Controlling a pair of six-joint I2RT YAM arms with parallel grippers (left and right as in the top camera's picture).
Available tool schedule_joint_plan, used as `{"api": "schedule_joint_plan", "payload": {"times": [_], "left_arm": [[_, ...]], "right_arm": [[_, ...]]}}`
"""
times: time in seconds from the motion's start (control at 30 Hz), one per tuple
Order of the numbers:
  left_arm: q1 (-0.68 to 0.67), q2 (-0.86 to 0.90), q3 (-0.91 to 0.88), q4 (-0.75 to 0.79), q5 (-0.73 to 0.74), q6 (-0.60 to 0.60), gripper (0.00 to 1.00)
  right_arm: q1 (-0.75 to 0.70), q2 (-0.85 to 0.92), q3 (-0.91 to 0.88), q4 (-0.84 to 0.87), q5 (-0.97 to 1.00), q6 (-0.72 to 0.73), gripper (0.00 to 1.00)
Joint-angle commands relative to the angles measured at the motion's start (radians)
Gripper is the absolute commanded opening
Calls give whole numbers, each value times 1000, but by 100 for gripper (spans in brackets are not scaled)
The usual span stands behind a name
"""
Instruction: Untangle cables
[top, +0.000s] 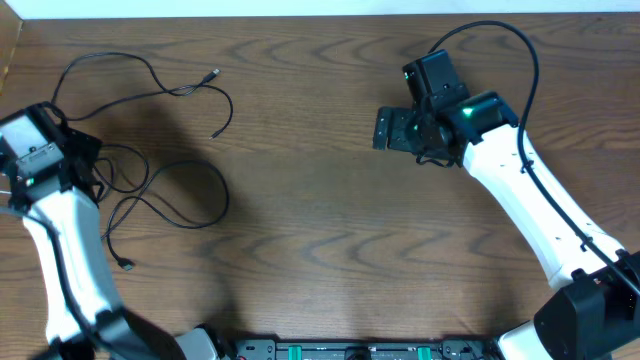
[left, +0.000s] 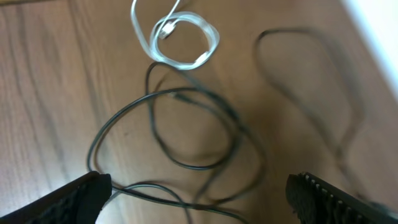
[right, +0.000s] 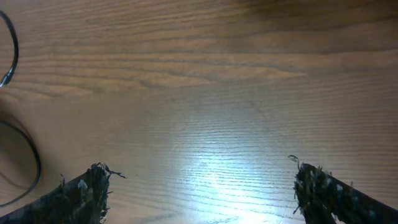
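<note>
Two black cables (top: 170, 195) lie in loose, crossing loops on the left of the wooden table (top: 320, 220). In the left wrist view their strands (left: 186, 127) overlap under and ahead of my left gripper (left: 199, 186), which is open with a black strand running between its fingertips (left: 93, 190), not pinched. A white cable (left: 180, 40) lies coiled just beyond them; the overhead view does not show it. My left gripper (top: 75, 160) hovers over the tangle. My right gripper (top: 392, 128) hangs open over bare wood at the upper right, and its wrist view (right: 202, 177) shows nothing between the fingers.
One black cable's plug end (top: 128, 265) lies toward the front left, another (top: 214, 74) near the back. A black strand (right: 31, 168) curves along the left edge of the right wrist view. The table's pale far edge (top: 300, 8) runs across the top.
</note>
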Motion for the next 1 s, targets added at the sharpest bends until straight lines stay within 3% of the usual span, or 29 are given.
{"api": "schedule_joint_plan", "payload": {"times": [0.0,0.33,0.53,0.63,0.83,0.93,0.97], "left_arm": [[2,79,10,-4,-47,23,95],[2,188,10,101,144,9,91],[2,210,10,124,153,33,72],[2,243,9,116,154,40,68],[2,280,8,105,154,40,38],[2,278,8,97,154,40,8],[2,277,8,86,154,40,8]], "right_arm": [[25,6,0,-6,-3,-12,93],[62,6,0,11,2,-13,95],[65,6,0,15,1,-12,95],[66,6,0,14,1,-13,95],[68,6,0,13,1,-13,95],[68,6,0,16,1,-12,95],[68,6,0,18,1,-12,95]]}}
